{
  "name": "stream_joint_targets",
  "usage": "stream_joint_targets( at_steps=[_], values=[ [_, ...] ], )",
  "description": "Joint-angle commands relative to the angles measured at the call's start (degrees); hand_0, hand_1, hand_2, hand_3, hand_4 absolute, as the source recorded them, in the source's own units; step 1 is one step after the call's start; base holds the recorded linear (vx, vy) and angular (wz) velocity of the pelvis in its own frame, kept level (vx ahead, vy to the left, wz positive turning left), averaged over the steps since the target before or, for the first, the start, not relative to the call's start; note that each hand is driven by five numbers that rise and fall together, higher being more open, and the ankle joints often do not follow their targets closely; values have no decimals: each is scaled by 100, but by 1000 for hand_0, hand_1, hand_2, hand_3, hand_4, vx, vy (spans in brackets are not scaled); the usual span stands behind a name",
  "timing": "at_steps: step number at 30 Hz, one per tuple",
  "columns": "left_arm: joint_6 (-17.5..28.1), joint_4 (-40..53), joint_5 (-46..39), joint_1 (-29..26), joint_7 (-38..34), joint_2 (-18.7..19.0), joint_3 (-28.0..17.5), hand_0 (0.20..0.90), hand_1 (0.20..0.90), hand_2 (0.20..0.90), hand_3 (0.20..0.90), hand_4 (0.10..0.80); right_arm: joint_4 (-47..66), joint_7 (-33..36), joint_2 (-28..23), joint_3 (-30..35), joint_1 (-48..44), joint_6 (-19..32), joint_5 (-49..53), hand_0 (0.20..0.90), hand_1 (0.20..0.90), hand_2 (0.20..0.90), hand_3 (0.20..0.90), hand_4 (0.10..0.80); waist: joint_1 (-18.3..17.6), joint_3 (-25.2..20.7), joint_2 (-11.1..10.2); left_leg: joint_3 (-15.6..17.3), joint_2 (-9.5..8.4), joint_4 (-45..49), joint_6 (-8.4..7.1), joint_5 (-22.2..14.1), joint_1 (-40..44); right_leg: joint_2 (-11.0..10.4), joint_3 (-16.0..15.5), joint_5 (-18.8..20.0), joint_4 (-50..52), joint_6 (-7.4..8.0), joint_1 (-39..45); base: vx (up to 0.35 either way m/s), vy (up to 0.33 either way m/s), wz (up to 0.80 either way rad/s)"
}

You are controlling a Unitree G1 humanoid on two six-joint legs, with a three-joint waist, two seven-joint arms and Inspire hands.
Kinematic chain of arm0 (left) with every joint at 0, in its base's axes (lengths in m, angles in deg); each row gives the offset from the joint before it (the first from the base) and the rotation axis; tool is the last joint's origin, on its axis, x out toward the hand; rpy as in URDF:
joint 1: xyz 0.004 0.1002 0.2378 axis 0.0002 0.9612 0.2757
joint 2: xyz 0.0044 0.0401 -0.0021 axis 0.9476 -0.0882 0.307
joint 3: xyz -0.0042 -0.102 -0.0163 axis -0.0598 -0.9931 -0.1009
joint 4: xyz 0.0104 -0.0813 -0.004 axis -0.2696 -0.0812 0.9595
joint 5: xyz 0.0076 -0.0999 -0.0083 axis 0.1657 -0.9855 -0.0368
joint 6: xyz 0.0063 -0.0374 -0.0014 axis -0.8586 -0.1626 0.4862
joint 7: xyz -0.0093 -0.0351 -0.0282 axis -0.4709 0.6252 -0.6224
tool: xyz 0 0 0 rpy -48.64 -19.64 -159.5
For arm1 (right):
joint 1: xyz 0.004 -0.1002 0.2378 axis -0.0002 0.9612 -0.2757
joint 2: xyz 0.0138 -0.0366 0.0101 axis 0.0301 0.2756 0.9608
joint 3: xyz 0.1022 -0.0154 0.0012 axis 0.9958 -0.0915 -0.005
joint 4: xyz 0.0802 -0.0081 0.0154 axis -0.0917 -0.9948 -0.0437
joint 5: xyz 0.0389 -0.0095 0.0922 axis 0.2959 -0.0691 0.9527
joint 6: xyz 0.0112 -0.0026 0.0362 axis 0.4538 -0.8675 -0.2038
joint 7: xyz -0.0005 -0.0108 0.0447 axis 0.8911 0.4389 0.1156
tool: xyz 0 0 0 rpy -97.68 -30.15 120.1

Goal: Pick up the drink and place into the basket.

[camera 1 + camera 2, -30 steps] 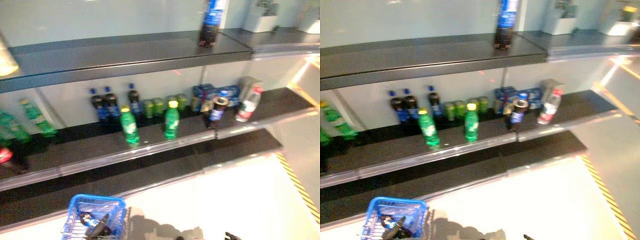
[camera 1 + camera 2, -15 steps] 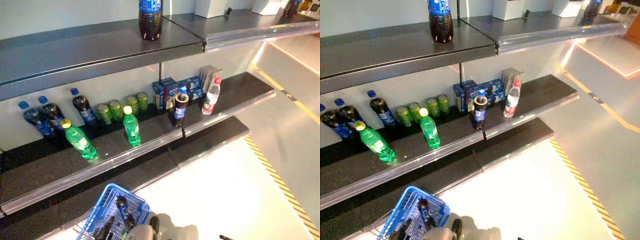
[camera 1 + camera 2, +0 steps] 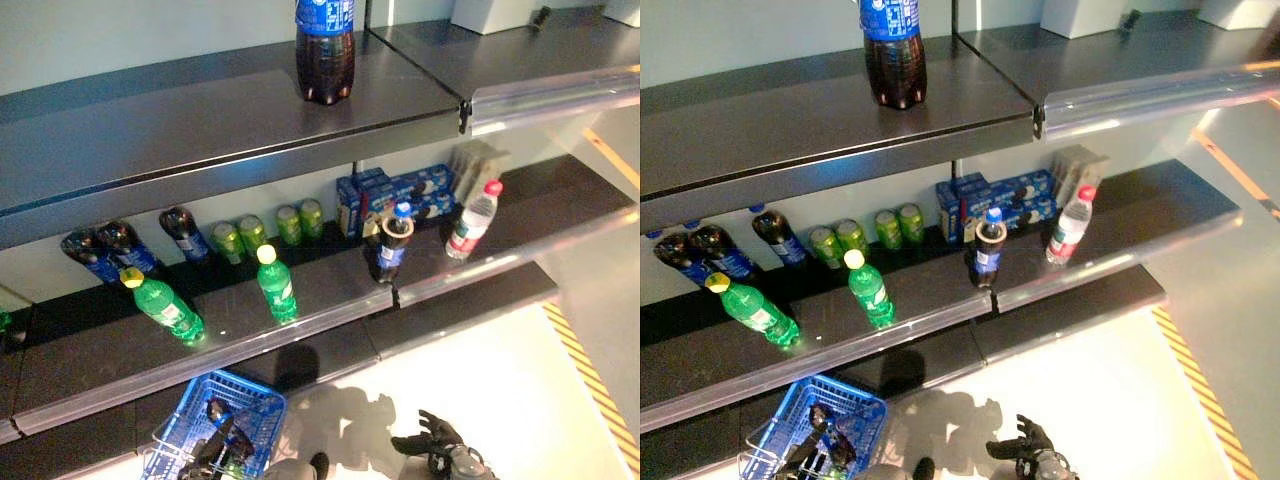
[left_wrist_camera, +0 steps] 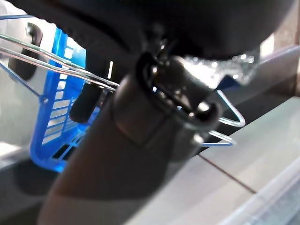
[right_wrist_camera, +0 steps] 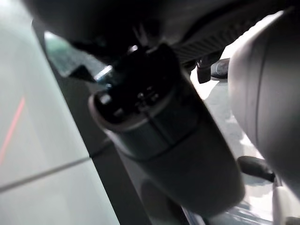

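The drink I judge nearest to my free hand is the dark cola bottle with the blue cap (image 3: 388,243), standing upright at the front edge of the middle shelf (image 3: 300,310), right of centre in the head view. Its long axis is vertical. It stands above and a little left of my right hand (image 3: 432,448), which hangs low at the bottom edge of the frame, right of centre, fingers spread and relaxed, holding nothing. So the reach, as I read it, goes up and forward to the shelf, and the right arm is the nearer one.

My left hand (image 4: 154,117) is at the bottom left. In its wrist view the blue basket (image 3: 215,420) hangs from wire handles that pass by my thumb, but I cannot tell how my fingers lie on them. The basket already has a dark bottle lying in it.

Other drinks are there too: two green bottles (image 3: 276,283) in the middle of the shelf, both upright, a clear water bottle (image 3: 470,219) further right, small green cans (image 3: 262,228) and dark bottles at the back left. A large cola bottle (image 3: 324,50) stands on the top shelf, upper centre.
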Motion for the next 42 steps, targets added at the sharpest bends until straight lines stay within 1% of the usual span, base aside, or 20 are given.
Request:
stream_joint_targets(
  at_steps=[1, 2, 3, 5, 6, 9, 13, 14, 17, 19, 21, 23, 24, 26, 27, 28, 30, 33, 38, 42],
  values=[
    [529, 761, 10, -8, 362, 214, 9, 300, 300, 300, 200, 100, 626, -13, -249, -182, -58, -104, 161, 900, 900, 900, 900, 800, 233, -13, -45, 861, 1390, 584, -622, 879, -900, 506, -596, 428, -744, -248, 699, 5, -756, 75],
    [512, 750, 12, -9, 337, 201, 17, 300, 300, 300, 200, 100, 637, 2, -252, -166, -43, -125, 217, 900, 900, 900, 900, 800, 234, -11, -52, 951, 1433, 559, -643, 959, -928, 525, -665, 443, -785, -258, 728, -65, -555, 60],
    [386, 764, 233, -20, 399, 113, 85, 300, 300, 300, 200, 100, 714, 164, -274, 10, 55, -145, 481, 900, 900, 900, 900, 800, 199, 14, -100, 1521, 1580, 556, -677, 1113, -1032, 531, -1068, 500, -949, -295, 880, -100, -410, 110],
    [344, 759, 294, -39, 435, 49, 191, 300, 300, 300, 200, 100, 687, 162, -314, 133, 99, -76, 551, 900, 900, 900, 900, 800, 150, 10, -172, 1902, 1520, 668, -621, 942, -1027, 461, -1349, 552, -1077, -320, 914, -111, -326, 154],
    [361, 758, 375, 7, 447, -11, 349, 300, 300, 300, 200, 100, 557, 76, -380, 228, 110, 26, 506, 900, 900, 900, 900, 800, 132, -27, -211, 2076, 1326, 902, -609, 543, -914, 429, -1489, 535, -1203, -308, 989, -89, -184, 94],
    [445, 737, 390, 140, 413, -121, 466, 300, 300, 300, 200, 100, 386, 36, -462, 428, 78, 74, 736, 900, 900, 900, 900, 800, 77, -108, -263, 2299, 861, 1597, -519, 107, -770, 486, -1673, 600, -1333, -392, 1020, -158, -126, 67],
    [503, 613, 453, 200, 496, -135, 422, 300, 300, 300, 200, 100, 316, 42, -401, 504, 73, 89, 768, 900, 900, 900, 900, 800, 26, -175, -256, 2232, 627, 1714, -469, -105, -574, 578, -1699, 620, -1392, -411, 1078, -141, 17, 47],
    [504, 547, 395, 205, 611, -141, 399, 300, 300, 300, 200, 100, 286, 25, -357, 473, 97, 129, 749, 900, 900, 900, 900, 800, -8, -228, -198, 2216, 520, 1391, -454, -188, -338, 608, -1700, 688, -1428, -369, 1068, -189, 158, 13],
    [451, 479, 434, 156, 783, -126, 443, 300, 300, 300, 200, 100, 280, 92, -269, 430, 138, 209, 790, 900, 900, 900, 900, 800, -127, -264, -107, 2373, 533, 577, -416, -286, 91, 561, -1730, 839, -1453, -252, 985, -178, 186, 20],
    [422, 471, 507, 115, 788, -119, 462, 300, 300, 300, 200, 100, 262, 103, -216, 406, 130, 266, 867, 900, 900, 900, 900, 800, -176, -264, -109, 2391, 432, 176, -340, -144, 209, 491, -1758, 987, -1455, -229, 857, -223, 138, 52],
    [381, 467, 770, 112, 792, -66, 511, 300, 300, 300, 200, 100, 353, 190, -132, 357, 195, 395, 975, 900, 900, 900, 900, 800, -256, -257, -51, 2352, 356, -180, -297, -101, 368, 503, -1690, 1080, -1360, -96, 689, -214, 108, 55],
    [333, 512, 986, 126, 674, 32, 541, 300, 300, 300, 200, 100, 556, 168, -98, 312, 251, 429, 893, 900, 900, 900, 900, 800, -371, -206, -9, 2173, 271, -329, -204, -90, 436, 491, -1376, 1095, -1083, 7, 454, -181, 77, 41],
    [286, 535, 951, 110, 590, 130, 583, 300, 300, 300, 200, 100, 728, 157, -122, 241, 280, 422, 864, 900, 900, 900, 900, 800, -503, -175, 35, 2032, 256, -367, -121, -75, 418, 542, -987, 1008, -783, 3, 291, -190, 43, 31],
    [239, 520, 937, 75, 478, 221, 609, 300, 300, 300, 200, 100, 899, 53, -139, 184, 316, 330, 964, 900, 900, 900, 900, 800, -649, -163, 65, 1856, 211, -368, -38, -49, 353, 595, -555, 968, -571, -4, 162, -148, -8, 42],
    [218, 494, 891, 39, 425, 273, 616, 300, 300, 300, 200, 100, 975, -142, -156, 176, 327, 280, 1020, 900, 900, 900, 900, 800, -680, -161, 85, 1805, 198, -332, -16, -46, 318, 578, -493, 905, -576, -40, 183, -103, -83, 42],
    [202, 495, 772, 13, 388, 319, 568, 300, 300, 300, 200, 100, 1106, -424, -189, 138, 324, 251, 1016, 900, 900, 900, 900, 800, -688, -157, 78, 1778, 171, -312, 10, -55, 330, 373, -464, 1073, -538, 57, 142, -106, -131, 31],
    [237, 517, 454, 4, 346, 345, 508, 300, 300, 300, 200, 100, 1256, -808, -229, 54, 280, 217, 823, 900, 900, 900, 900, 800, -672, -194, 118, 1782, 235, -314, -5, -47, 337, 219, -440, 1000, -637, 85, 184, -81, -190, 18],
    [229, 619, 311, 79, 310, 302, 419, 300, 300, 300, 200, 100, 1654, -1052, -307, -74, 277, 47, 381, 900, 900, 900, 900, 800, -532, -257, 43, 1869, 367, -111, -156, -139, 343, 101, -738, 1000, -979, 77, 448, -3, -236, -15],
    [71, 1015, 638, 319, 122, 227, 531, 300, 300, 300, 200, 100, 3372, -1332, -909, -308, 329, -152, -1, 900, 900, 900, 900, 800, -451, -272, -204, 2212, 921, -83, -441, 85, 351, 309, -1022, 883, -1295, -55, 888, 6, -233, -11],
    [3, 1076, 756, 382, 200, 238, 567, 300, 300, 300, 200, 100, 4558, -1620, -1388, -193, 432, 70, -102, 900, 900, 900, 900, 800, -504, -265, -290, 2511, 1170, -236, -571, 299, 399, 372, -1247, 872, -1412, -72, 1062, -32, -66, 20]
  ],
)
